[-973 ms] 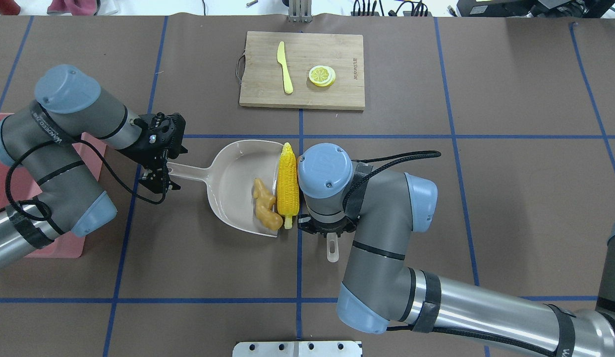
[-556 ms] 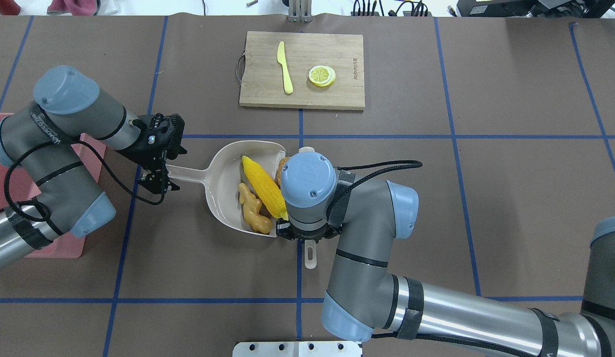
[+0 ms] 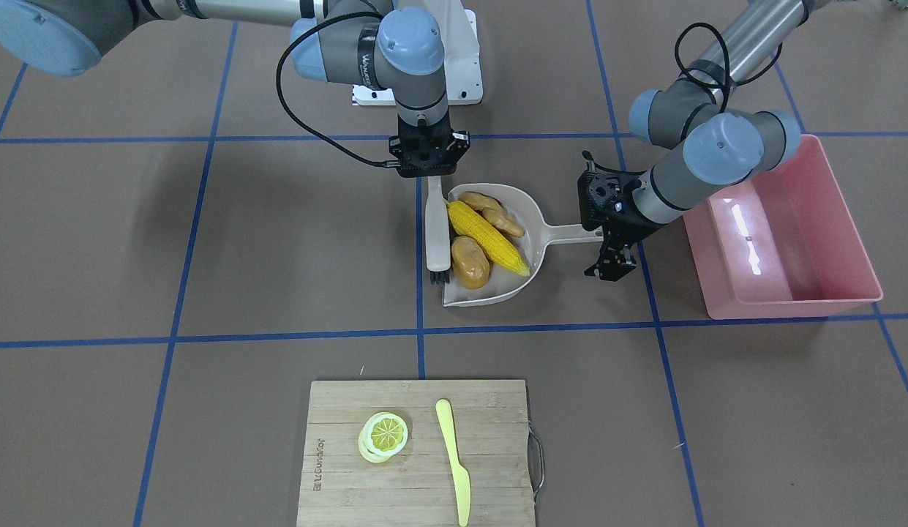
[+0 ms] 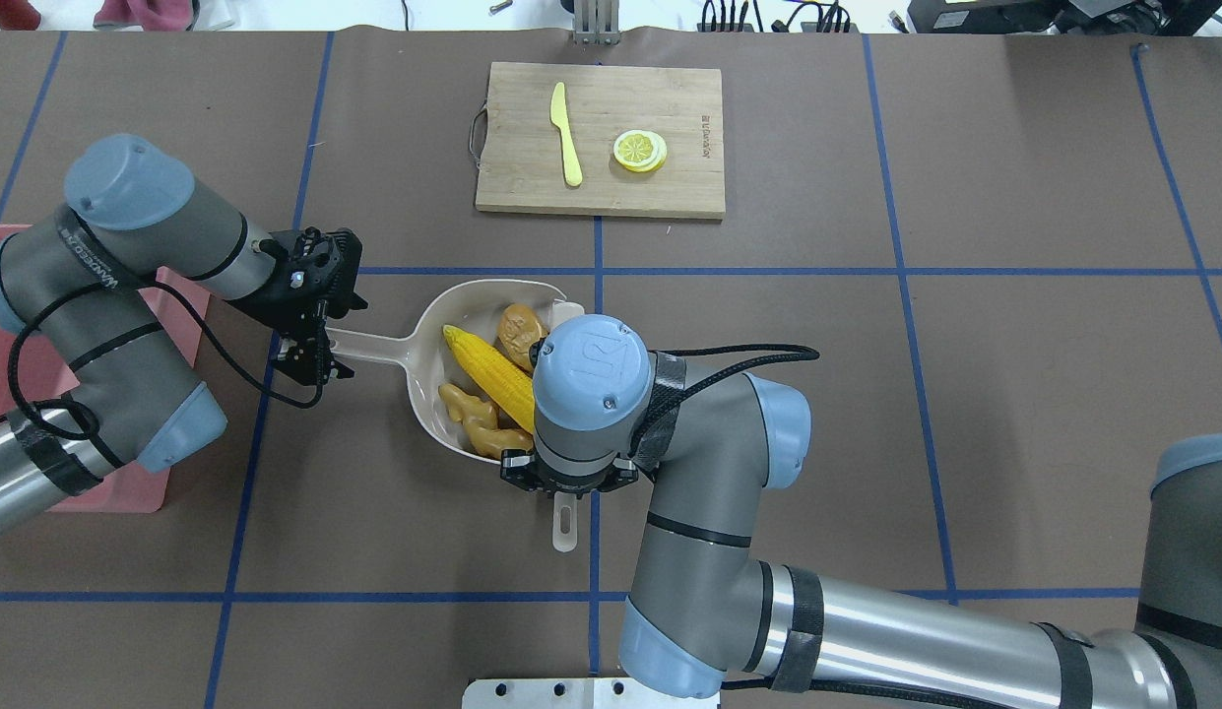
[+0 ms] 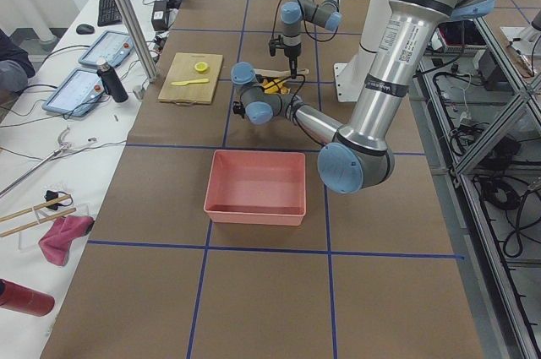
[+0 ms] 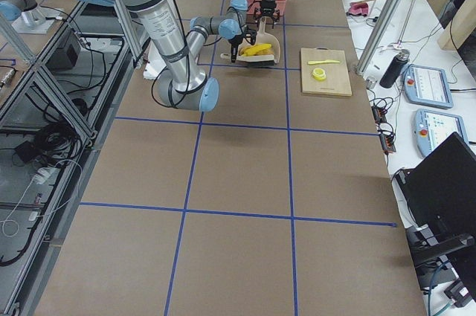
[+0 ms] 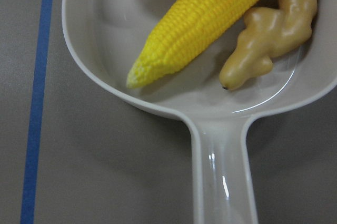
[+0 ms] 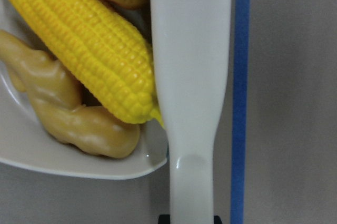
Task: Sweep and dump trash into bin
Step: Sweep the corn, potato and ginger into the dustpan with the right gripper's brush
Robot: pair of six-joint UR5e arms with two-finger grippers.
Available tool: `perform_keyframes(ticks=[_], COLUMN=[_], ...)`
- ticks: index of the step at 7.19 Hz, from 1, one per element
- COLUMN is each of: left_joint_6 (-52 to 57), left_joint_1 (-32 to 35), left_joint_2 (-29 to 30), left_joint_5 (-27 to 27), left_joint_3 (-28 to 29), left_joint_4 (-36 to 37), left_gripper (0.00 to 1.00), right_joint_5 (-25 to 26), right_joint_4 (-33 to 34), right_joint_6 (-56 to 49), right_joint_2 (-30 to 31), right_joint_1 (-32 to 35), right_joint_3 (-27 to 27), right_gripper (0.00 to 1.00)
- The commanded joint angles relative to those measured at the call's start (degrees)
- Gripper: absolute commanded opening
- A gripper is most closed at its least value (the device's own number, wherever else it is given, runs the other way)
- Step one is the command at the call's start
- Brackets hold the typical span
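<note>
The beige dustpan (image 4: pixel 435 317) lies mid-table and holds all the trash: the yellow corn cob (image 4: pixel 487 369), the brown-orange potato (image 4: pixel 518 333) and the tan ginger root (image 4: pixel 478 418). My left gripper (image 4: pixel 320 343) is open over the dustpan's handle. My right gripper (image 3: pixel 424 170) is shut on a white brush (image 3: pixel 437 234) whose head stands at the pan's open edge against the corn (image 8: pixel 84 45) and the potato (image 3: pixel 470 262). The pink bin (image 3: pixel 790 307) stands empty behind my left arm, apart from the pan.
A wooden cutting board (image 4: pixel 601 138) at the far side carries a pale yellow knife (image 4: pixel 566 133) and a lemon slice (image 4: pixel 639 151). My right arm's wrist (image 4: pixel 591 384) covers the pan's open side in the overhead view.
My right gripper has swept the brush left, pushing the corn and potato fully into the dustpan and the ginger deeper in. The corn has turned diagonal. My left gripper has barely moved.
</note>
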State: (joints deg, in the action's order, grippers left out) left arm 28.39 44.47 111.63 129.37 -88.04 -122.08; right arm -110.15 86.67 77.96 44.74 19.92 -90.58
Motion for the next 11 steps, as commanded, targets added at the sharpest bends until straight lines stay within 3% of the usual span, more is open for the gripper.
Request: perform_keyframes(ticks=[1,4,5,7,8,10,11], left_joint_6=[-0.17,-2.62,-2.46,-1.93,-1.24,-1.23,-1.32], left_joint_1=[0.09,0.09,0.09,0.09,0.09,0.09,0.09], left_joint_2=[0.08,0.08,-0.01,-0.8,-0.8,-0.89,-1.23], left_joint_5=[0.0,2.63,2.64,2.64,2.55,2.55,2.64], left_joint_3=[0.77,0.33,0.07,-0.72,-0.73,-0.64,-0.64], left_joint_4=[-1.41,-1.41,-1.41,-1.41,-1.41,-1.5,-1.58], left_gripper=[0.91,0.79,0.64,0.2,0.1,0.0,0.0], right_joint_5=[-0.33,-0.33,-0.33,-0.33,-0.33,-0.41,-0.59], right_joint_4=[-5.17,-9.39,-11.07,-12.14,-12.05,-11.61,-11.26], right_joint_6=[2.36,4.99,6.57,7.64,7.64,8.78,8.87], right_joint_2=[-0.27,-0.71,-0.62,-0.45,-0.19,0.43,0.78], right_joint_1=[-0.06,0.03,0.12,0.2,0.2,0.64,0.56], right_joint_3=[-0.12,-0.29,-0.38,-0.56,-1.17,-3.36,-3.63], right_gripper=[0.0,0.0,0.0,0.0,0.0,0.0,0.0])
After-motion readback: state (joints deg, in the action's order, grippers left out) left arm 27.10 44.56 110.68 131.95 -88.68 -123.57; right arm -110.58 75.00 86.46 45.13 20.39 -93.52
